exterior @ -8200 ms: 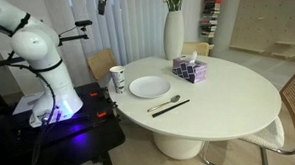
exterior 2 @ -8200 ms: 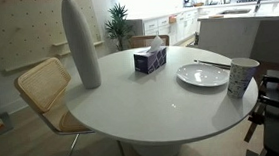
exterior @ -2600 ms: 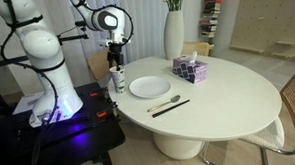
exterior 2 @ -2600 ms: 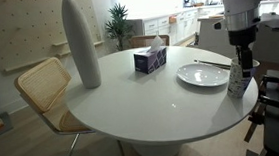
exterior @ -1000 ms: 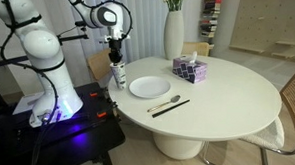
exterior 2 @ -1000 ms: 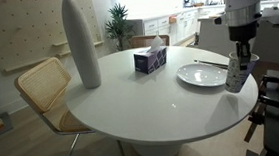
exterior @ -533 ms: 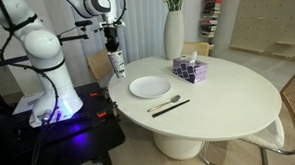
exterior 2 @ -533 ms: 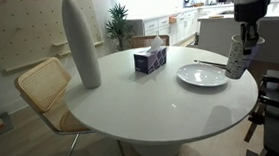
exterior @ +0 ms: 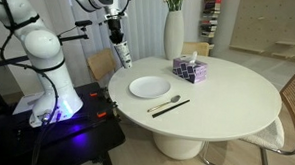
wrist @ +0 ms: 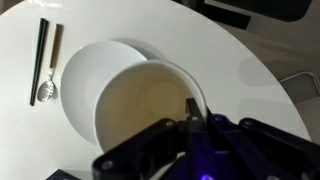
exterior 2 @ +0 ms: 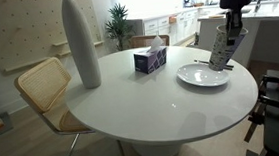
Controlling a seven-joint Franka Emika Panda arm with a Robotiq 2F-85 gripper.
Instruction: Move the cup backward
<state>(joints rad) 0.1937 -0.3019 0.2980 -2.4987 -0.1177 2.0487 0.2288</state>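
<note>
The cup [exterior: 122,59] is small and white with small dark marks all over its side. It hangs tilted in the air above the round table's [exterior: 227,96] edge, close to the white plate [exterior: 148,88]. My gripper [exterior: 120,51] is shut on its rim from above. In the other exterior view the cup [exterior 2: 222,51] leans over the plate's [exterior 2: 203,76] far side under the gripper [exterior 2: 227,39]. In the wrist view I look into the cup's pale inside [wrist: 140,105], with the gripper [wrist: 192,112] pinching its wall.
A tall white vase [exterior: 174,34] and a tissue box [exterior: 188,67] stand further back on the table. A spoon [exterior: 167,100] and dark chopsticks [exterior: 170,108] lie beside the plate. Chairs [exterior 2: 45,90] stand around the table.
The gripper has lifted the cup off the table's edge. It has carried the cup upward and toward the plate, and the cup now tilts.
</note>
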